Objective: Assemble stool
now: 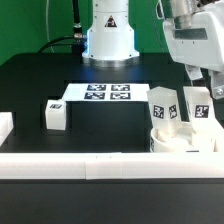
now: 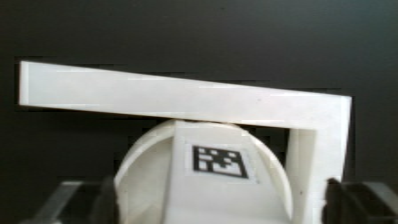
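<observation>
The round white seat (image 1: 178, 141) lies at the exterior view's right, against the front rail. Two white tagged legs stand upright in it, one on the left (image 1: 163, 108) and one on the right (image 1: 197, 106). My gripper (image 1: 201, 88) hangs over the top of the right leg. In the wrist view that leg (image 2: 214, 165) fills only part of the space between my dark fingers (image 2: 71, 203), with white parts showing on both sides, so the gripper (image 2: 214, 208) looks open around it. A third leg (image 1: 56, 114) lies loose on the table at the left.
The marker board (image 1: 105, 93) lies flat mid-table before the robot base (image 1: 108, 35). A long white rail (image 1: 100, 162) runs along the front, and its corner shows in the wrist view (image 2: 178, 95). Another white piece (image 1: 5, 126) sits at the left edge.
</observation>
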Controlling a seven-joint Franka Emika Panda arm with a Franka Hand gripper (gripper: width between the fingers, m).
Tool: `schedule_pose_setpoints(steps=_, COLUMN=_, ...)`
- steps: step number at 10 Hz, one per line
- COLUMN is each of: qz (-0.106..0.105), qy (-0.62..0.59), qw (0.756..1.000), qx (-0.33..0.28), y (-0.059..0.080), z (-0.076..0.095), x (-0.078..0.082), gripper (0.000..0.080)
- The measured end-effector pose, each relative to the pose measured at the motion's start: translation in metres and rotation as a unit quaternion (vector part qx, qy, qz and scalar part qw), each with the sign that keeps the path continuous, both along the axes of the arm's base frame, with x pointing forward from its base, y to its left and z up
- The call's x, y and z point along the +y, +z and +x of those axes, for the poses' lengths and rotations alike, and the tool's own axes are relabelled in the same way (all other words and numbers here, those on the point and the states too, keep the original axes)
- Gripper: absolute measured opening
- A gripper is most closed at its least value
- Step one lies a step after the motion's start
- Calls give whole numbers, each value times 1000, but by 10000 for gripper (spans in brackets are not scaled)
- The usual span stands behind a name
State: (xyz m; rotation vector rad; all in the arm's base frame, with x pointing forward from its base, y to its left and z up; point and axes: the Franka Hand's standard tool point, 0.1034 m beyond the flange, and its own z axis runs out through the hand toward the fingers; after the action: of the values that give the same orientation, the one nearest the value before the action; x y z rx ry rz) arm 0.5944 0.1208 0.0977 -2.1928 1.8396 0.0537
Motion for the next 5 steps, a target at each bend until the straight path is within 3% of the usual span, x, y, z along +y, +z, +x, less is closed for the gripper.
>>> schedule_pose_setpoints(steps=1, qz=-1, qy=28, qw=1000, qx=-1, y=9, z=-1, x=-1, gripper=630)
schedule_pose_setpoints(steps=2, qz=-1, qy=45, qw=999, qx=-8, y=16, z=2, x=-1, gripper=644)
schedule_pose_setpoints(steps=5, qz=-19, qy=155, qw=987, qx=-27, y=13, z=0, x=0, gripper=649)
